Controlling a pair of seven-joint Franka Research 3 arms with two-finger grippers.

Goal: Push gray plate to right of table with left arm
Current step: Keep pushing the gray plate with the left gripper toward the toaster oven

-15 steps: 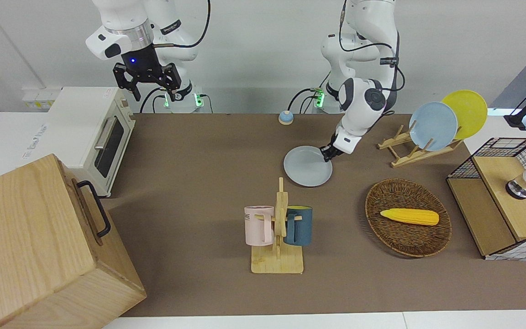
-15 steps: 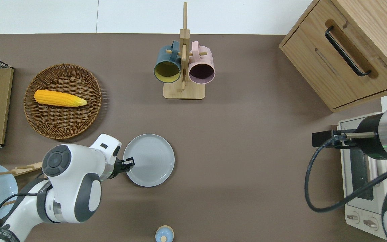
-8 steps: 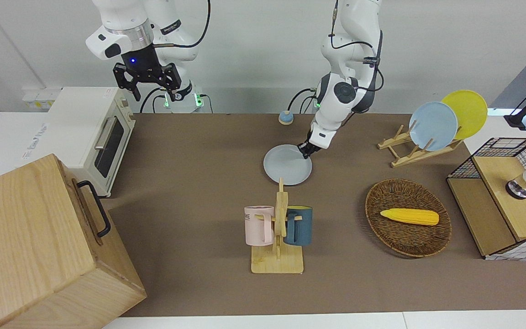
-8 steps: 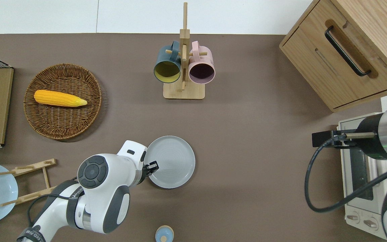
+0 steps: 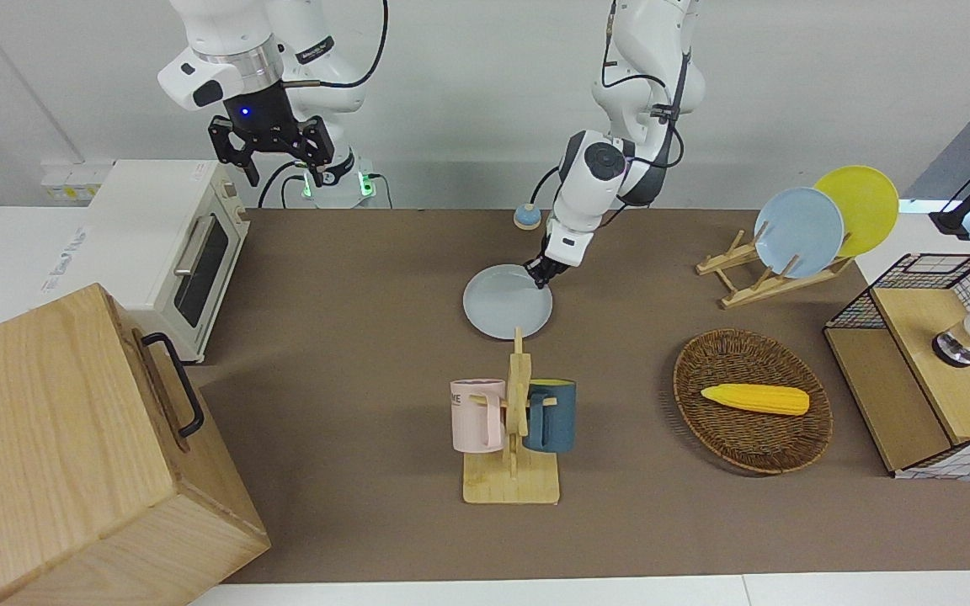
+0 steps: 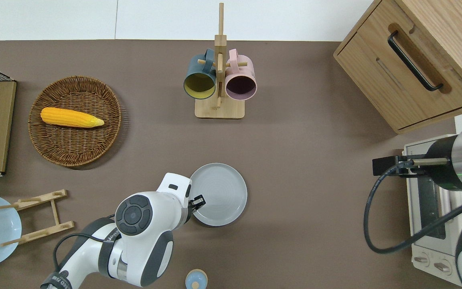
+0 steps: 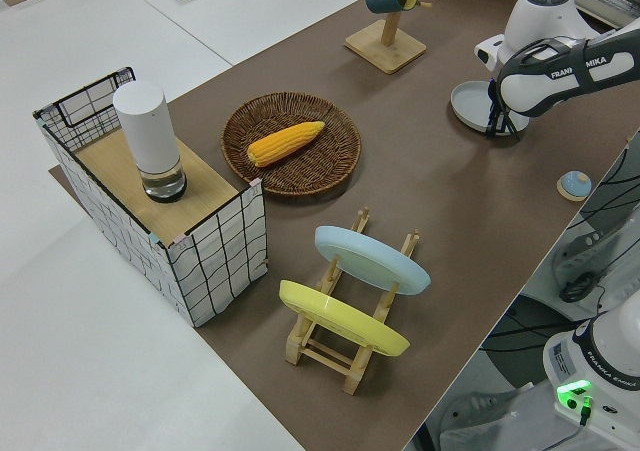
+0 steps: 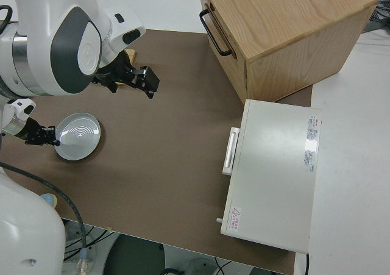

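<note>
The gray plate (image 5: 502, 305) lies flat on the brown table (image 5: 350, 278), nearer to the robots than the mug rack. It also shows in the overhead view (image 6: 221, 192), the left side view (image 7: 472, 103) and the right side view (image 8: 77, 136). My left gripper (image 5: 539, 276) is low at the table and shut. It grips the plate's rim on the side toward the left arm's end, as the overhead view (image 6: 199, 200) shows. My right arm with the blue light is parked, its gripper (image 5: 271, 165) open and empty.
A mug rack (image 6: 219, 82) with a blue and a pink mug stands farther from the robots than the plate. A wicker basket (image 6: 75, 152) holds a corn cob. A plate rack (image 5: 767, 273) with a blue and a yellow plate, a toaster oven (image 5: 173, 244), a wooden cabinet (image 5: 72, 454) and a small blue knob (image 6: 196, 279) are also here.
My left gripper has slid the gray plate along the table toward the right arm's end, across both earlier frames. The right arm has not moved.
</note>
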